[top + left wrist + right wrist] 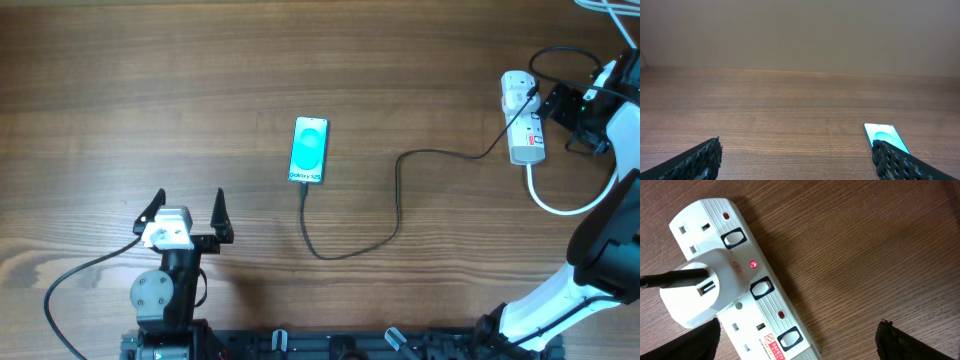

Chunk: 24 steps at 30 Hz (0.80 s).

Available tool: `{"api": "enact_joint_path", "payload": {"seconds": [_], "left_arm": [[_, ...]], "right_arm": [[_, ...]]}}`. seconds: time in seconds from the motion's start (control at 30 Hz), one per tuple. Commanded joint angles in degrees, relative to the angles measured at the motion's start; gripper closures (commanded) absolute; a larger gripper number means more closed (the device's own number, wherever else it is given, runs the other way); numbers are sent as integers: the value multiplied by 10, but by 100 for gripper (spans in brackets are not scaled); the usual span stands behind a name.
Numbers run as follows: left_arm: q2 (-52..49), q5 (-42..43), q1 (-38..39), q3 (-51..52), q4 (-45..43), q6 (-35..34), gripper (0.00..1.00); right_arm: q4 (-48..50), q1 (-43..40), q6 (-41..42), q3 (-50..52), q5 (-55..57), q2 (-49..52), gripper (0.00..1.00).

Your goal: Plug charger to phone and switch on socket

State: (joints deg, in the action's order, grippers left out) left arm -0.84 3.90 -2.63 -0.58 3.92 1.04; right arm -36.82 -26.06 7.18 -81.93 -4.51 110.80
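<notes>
The phone [308,150] lies flat at the table's middle with its teal screen lit; it also shows in the left wrist view [882,135]. The black charger cable [398,190] runs from the phone's near edge, where its tip meets the phone, in a loop to a white plug [695,292] in the socket strip [525,130]. In the right wrist view the strip [767,307] has a red lamp [753,264] lit beside the plug and several rocker switches. My right gripper [547,100] [799,327] is open and empty, just over the strip. My left gripper [186,212] [797,152] is open and empty, near-left of the phone.
The strip's thick white cord [548,205] curves right and back under the right forearm. Loose cables [560,55] lie behind the strip at the far right corner. Bare wooden table [150,90] stretches left of the phone.
</notes>
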Motion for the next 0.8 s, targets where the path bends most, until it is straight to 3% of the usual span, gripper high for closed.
{"api": "enact_joint_path", "payload": {"seconds": [0.0,0.5,0.77], "left_arm": [[7,-4,3,2,3,9,0],[7,-4,3,2,3,9,0],[7,-4,3,2,3,9,0]], "right_arm": [[1,0,-10,0,-7,-10,0],[1,8,-10,0,-6,-222,0],[0,136,-10,0,-7,-225,0]]}}
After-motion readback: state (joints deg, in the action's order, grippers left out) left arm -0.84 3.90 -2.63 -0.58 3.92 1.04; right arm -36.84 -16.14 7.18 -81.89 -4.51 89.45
